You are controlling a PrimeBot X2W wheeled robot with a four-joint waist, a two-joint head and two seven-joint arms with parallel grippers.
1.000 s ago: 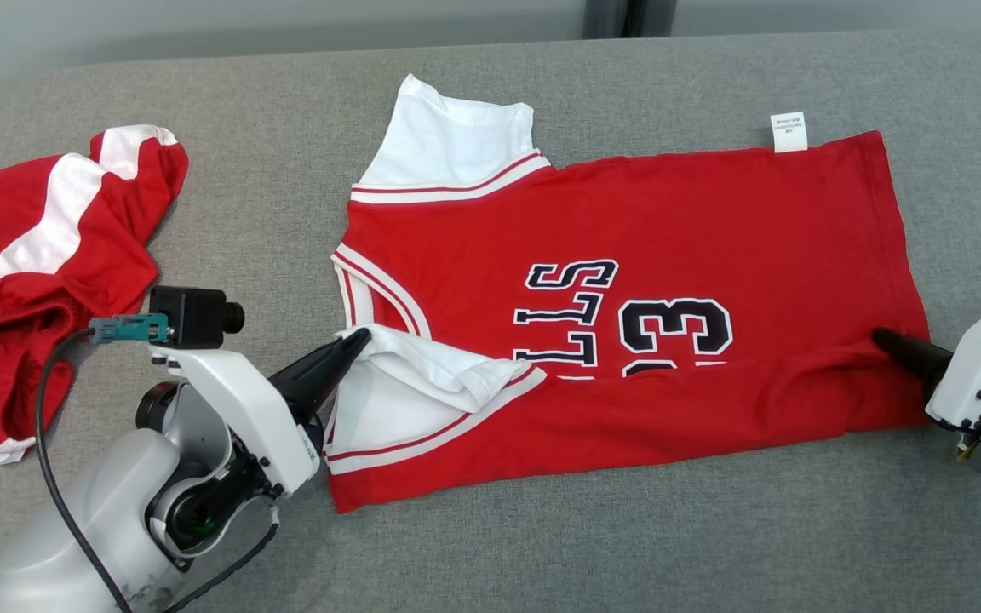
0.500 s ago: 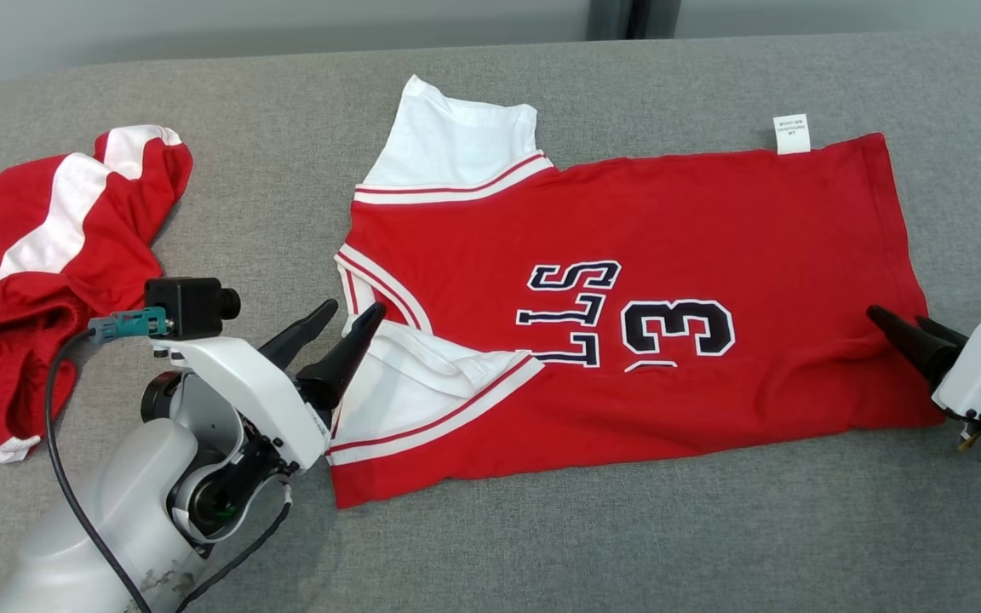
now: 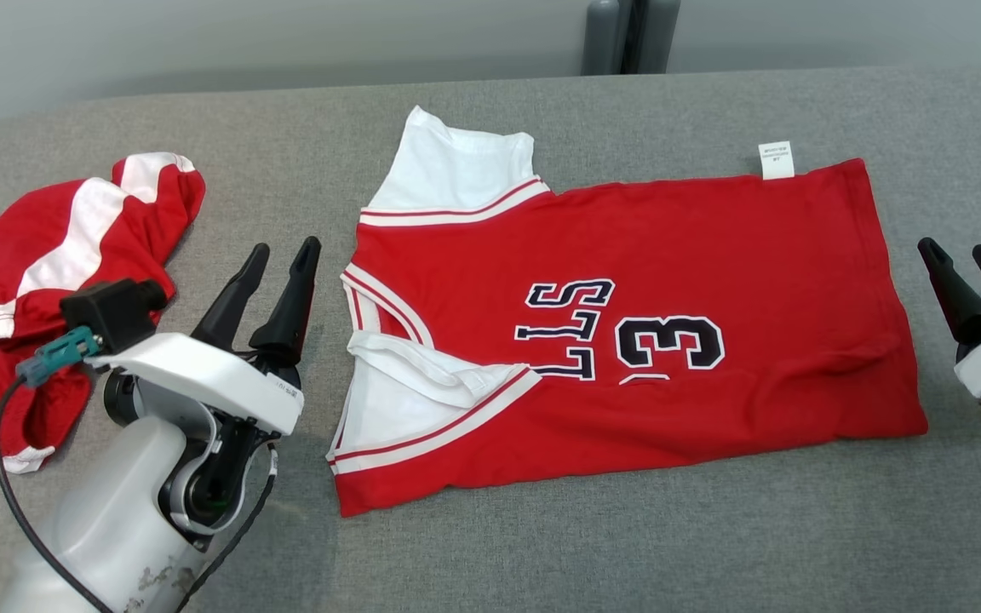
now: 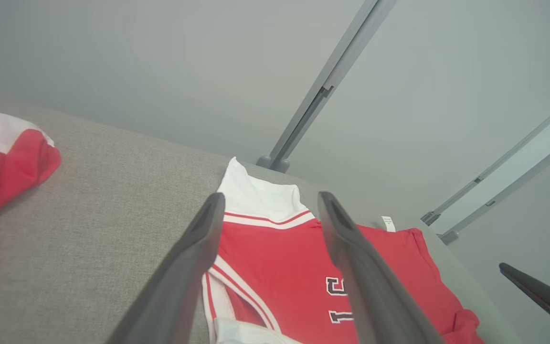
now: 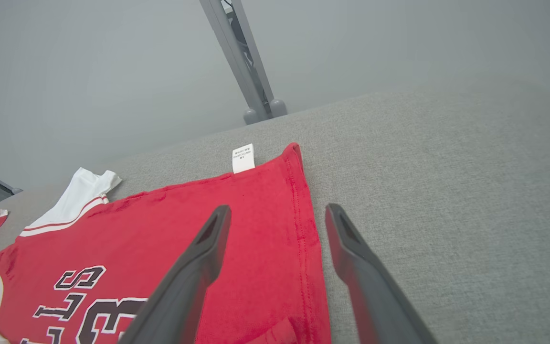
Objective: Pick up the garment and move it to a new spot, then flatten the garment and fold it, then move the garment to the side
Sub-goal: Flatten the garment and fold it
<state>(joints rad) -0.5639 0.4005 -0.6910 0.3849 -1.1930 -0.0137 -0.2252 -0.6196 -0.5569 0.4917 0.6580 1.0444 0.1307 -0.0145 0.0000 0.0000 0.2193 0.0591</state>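
The garment [image 3: 627, 281] is a red jersey with white sleeves and dark lettering, lying across the grey table with its near long edge folded up over the front. It also appears in both wrist views, garment [image 4: 284, 267] and garment [image 5: 160, 248]. My left gripper [image 3: 284, 254] stands open just left of the jersey's neck end, clear of the cloth, its fingers [image 4: 189, 267] apart. Just past the hem end is my right gripper [image 3: 959, 254], open and holding nothing, with its fingers [image 5: 194, 267] spread above bare table.
A second red and white garment [image 3: 56, 281] lies crumpled at the table's left end. A white label [image 3: 777, 160] sticks out at the jersey's far hem corner. A grey post [image 3: 627, 36] stands behind the table. Bare grey table surface [image 3: 627, 545] lies along the near side.
Both grippers have opened, let go of the jersey's folded edge and drawn back from it. The folded edge now rests on the jersey. The head camera has tilted a little.
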